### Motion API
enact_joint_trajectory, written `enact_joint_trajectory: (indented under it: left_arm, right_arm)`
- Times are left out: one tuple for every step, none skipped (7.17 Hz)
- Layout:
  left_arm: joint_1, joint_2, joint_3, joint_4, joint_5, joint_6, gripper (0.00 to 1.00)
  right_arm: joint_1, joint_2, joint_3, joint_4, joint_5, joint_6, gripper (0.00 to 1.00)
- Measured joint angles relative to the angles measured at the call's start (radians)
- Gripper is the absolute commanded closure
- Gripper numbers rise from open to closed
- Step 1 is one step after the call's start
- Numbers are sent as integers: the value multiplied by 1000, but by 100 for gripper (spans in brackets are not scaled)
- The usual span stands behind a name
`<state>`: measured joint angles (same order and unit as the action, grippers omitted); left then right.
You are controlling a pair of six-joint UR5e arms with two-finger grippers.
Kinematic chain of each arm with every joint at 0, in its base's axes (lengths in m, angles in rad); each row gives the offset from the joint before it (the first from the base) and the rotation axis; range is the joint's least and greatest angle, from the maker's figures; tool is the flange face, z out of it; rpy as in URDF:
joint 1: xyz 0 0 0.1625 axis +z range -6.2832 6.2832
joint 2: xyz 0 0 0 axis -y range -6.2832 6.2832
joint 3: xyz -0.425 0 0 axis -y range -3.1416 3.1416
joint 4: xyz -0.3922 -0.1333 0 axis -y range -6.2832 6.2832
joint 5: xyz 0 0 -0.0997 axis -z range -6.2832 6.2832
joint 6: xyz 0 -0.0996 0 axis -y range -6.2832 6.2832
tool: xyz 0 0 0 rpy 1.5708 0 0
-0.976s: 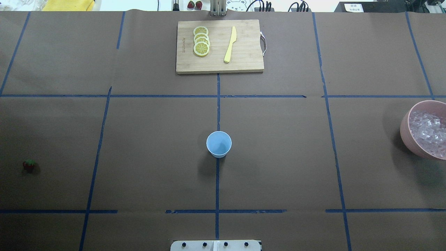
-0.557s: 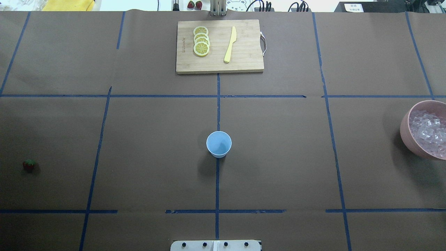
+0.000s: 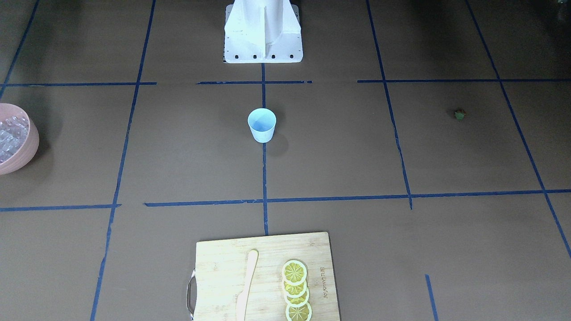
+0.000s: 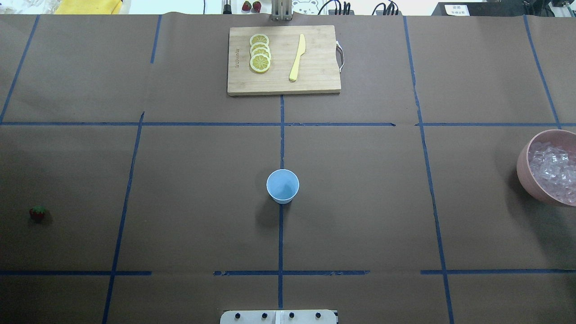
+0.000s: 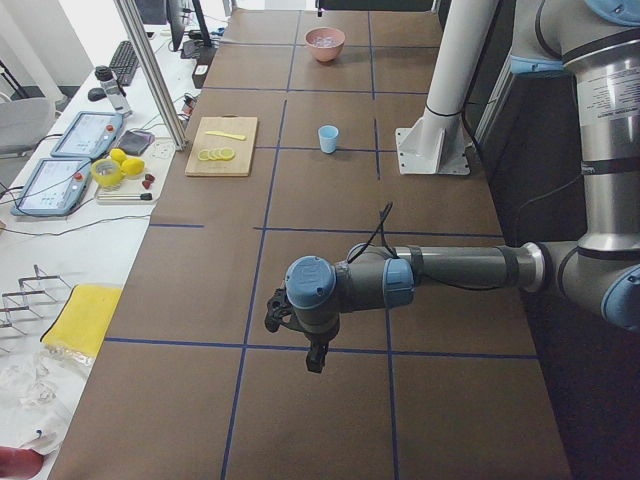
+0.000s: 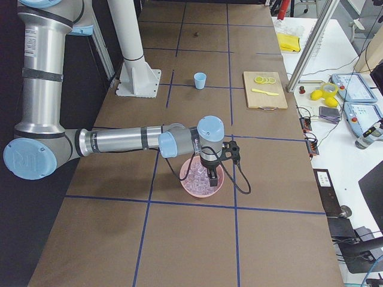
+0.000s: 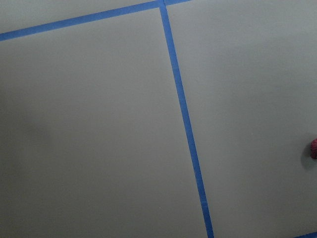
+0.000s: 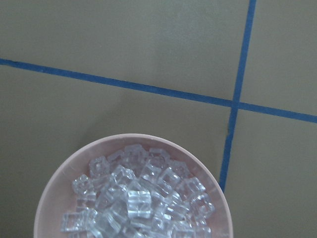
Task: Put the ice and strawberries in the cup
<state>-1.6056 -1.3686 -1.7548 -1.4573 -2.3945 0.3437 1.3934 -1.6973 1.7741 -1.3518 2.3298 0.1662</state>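
Observation:
The light-blue cup (image 4: 282, 185) stands upright and empty at the table's middle, also in the front view (image 3: 262, 125). The tiny red strawberry (image 4: 38, 212) lies far to the left; its edge shows in the left wrist view (image 7: 314, 148). The ice (image 8: 138, 203) fills a pink bowl (image 4: 522, 166) at the far right. My left gripper (image 5: 314, 358) hangs over the strawberry's area. My right gripper (image 6: 213, 174) hangs just above the ice in the bowl (image 6: 191, 185). Each shows only in a side view, so I cannot tell whether either is open or shut.
A wooden cutting board (image 4: 315, 81) at the far middle carries several lemon slices (image 4: 260, 53) and a yellow knife (image 4: 297, 57). The robot's white base (image 3: 262, 31) stands at the near edge. Blue tape lines cross the brown table cover.

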Motion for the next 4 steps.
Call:
enact_joint_trajectory:
  left_arm:
    - [0, 1, 0, 0, 0, 0, 0]
    - [0, 1, 0, 0, 0, 0, 0]
    - [0, 2, 2, 1, 0, 0, 0]
    - [0, 2, 4, 1, 0, 0, 0]
  right_arm:
    - [-46, -1, -25, 78, -13, 83, 1]
    - [-84, -3, -36, 114, -30, 123, 1]
    - [-113, -4, -40, 128, -39, 138, 2]
    - [-132, -4, -44, 140, -43, 144, 2]
